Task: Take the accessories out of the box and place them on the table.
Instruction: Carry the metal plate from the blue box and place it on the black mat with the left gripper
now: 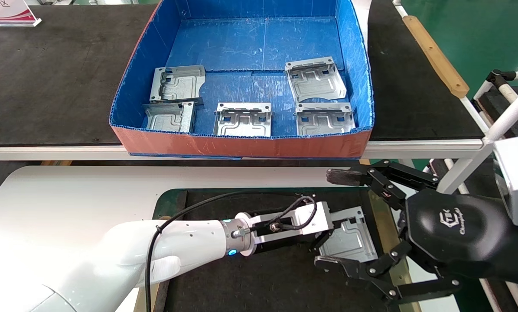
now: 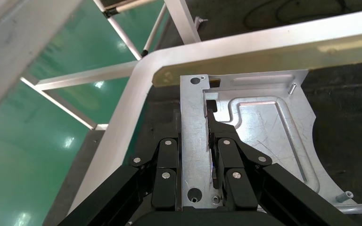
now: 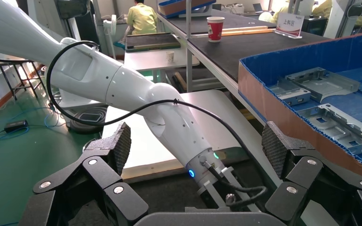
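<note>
Head view: my left gripper (image 1: pixel 328 236) is low over the dark mat of the table (image 1: pixel 89 190), fingers pinching a raised edge flange of one bracket (image 1: pixel 350 242) that is held just above the mat near its right edge. My right gripper (image 1: pixel 334 219) hangs just to the right, fingers spread wide w/ nothing between. Five more brackets (image 1: pixel 242 119) sit in the box (image 1: pixel 241 145) on the bench behind.

Left wrist view: my fingers (image 2: pixel 226 150) clamp the bracket's (image 2: pixel 264 127) upright flange; plate is held just above the mat beside the table rim (image 2: pixel 136 94).

Right wrist view: pads (image 3: pixel 275 148) well apart, left arm (image 3: pixel 136 94) ahead, box (image 3: pixel 283 108) w/ brackets (image 3: pixel 320 82) beside it.
</note>
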Motion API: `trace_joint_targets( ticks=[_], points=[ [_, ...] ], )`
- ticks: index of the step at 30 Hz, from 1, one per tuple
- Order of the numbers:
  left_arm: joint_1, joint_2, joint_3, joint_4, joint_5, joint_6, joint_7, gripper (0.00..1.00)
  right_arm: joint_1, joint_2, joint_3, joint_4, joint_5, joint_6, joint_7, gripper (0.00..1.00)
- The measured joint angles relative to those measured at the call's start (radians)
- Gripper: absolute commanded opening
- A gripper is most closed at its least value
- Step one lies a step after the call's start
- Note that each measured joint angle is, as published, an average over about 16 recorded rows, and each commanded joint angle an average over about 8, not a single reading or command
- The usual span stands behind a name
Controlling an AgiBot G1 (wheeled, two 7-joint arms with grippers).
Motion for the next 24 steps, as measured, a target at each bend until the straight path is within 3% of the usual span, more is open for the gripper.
trace_joint_targets(
  ticks=[18, 19, 24],
  points=[
    [-0.044, -0.004, 0.161, 0.021, -0.167, -0.038, 0.083, 0.01, 0.000, 0.000, 0.000, 0.000, 0.000, 0.000, 0.000, 1.00],
    [-0.046, -0.004, 0.166, 0.022, -0.174, -0.038, 0.088, 0.07, 0.000, 0.000, 0.000, 0.000, 0.000, 0.000, 0.000, 1.00],
    [-0.053, -0.005, 0.186, 0.023, -0.203, -0.037, 0.106, 0.69, 0.000, 0.000, 0.000, 0.000, 0.000, 0.000, 0.000, 1.00]
  ],
)
